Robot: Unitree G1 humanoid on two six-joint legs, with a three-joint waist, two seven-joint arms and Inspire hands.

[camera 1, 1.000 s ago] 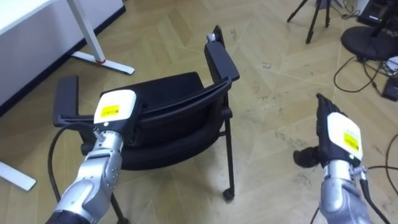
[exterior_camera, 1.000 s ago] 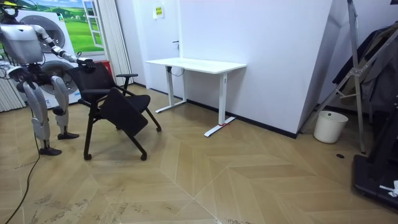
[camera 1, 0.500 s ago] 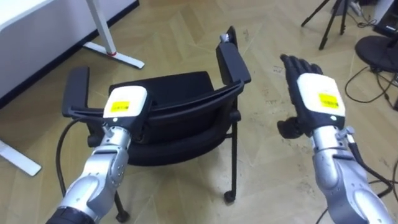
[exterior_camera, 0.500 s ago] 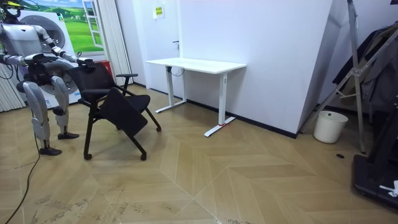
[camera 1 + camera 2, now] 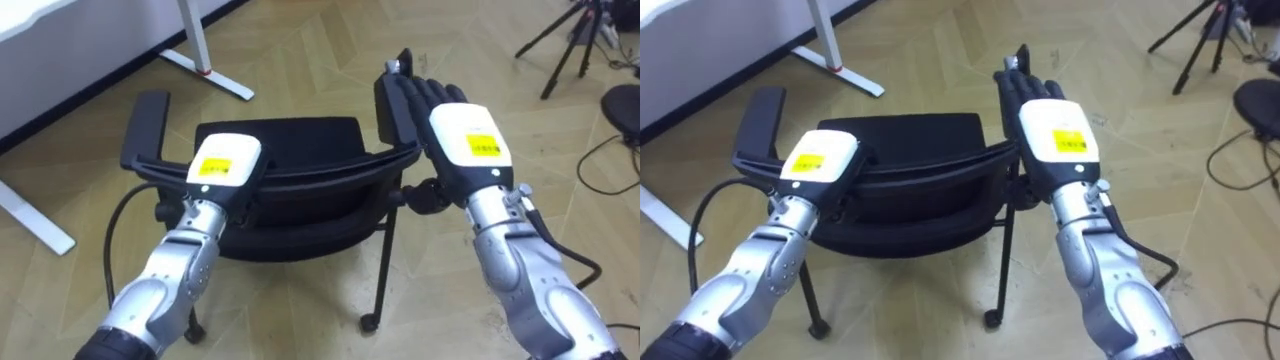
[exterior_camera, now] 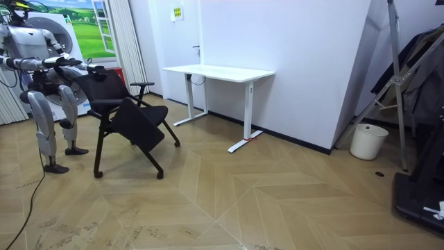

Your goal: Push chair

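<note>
Black chair [image 5: 290,140], one only, stands on the wood floor [image 5: 300,50] just before me. My left hand [image 5: 225,165] sits on the backrest's top edge; its fingers are closed on the edge. My right hand [image 5: 462,140], fingers straight, is at the backrest's right end.

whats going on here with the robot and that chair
The robot stands behind a black chair, its left hand on top of the backrest and its right hand, fingers straight, at the backrest's right end by the armrest. A white desk stands beyond the chair.
</note>
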